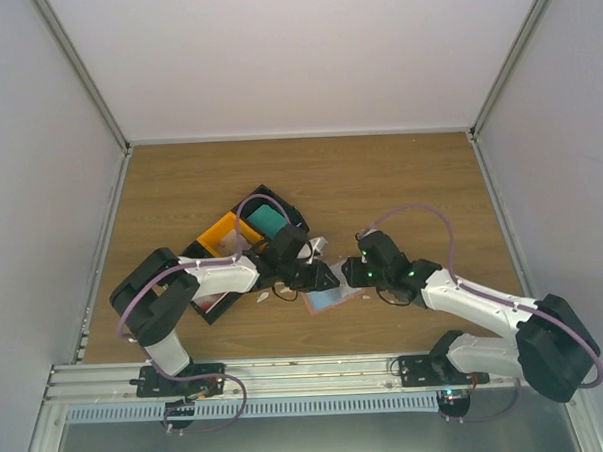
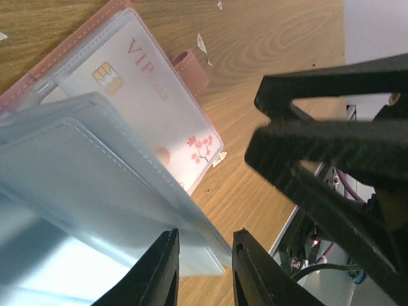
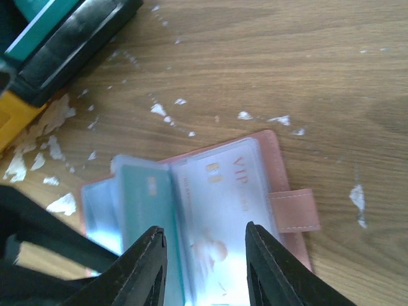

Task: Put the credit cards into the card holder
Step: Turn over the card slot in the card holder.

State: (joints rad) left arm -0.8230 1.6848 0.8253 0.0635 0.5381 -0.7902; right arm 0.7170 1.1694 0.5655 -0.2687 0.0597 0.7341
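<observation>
The right pincer (image 3: 204, 228) hangs with its jaws apart just above the open holder (image 3: 278, 162). The holder's clear sleeves show a teal card (image 3: 143, 210) on one page and a white card (image 3: 223, 191) marked VIP on the next. The left pincer (image 2: 205, 241) is parted too, and a corner of a clear sleeve reaches into its gap, though I cannot tell whether the jaws touch it. The holder lies flat on the table (image 3: 287, 57) between the two arms, with white scraps (image 3: 159, 109) scattered around it and a black bin (image 3: 76, 38) and an orange bin (image 3: 13, 121) nearby.
</observation>
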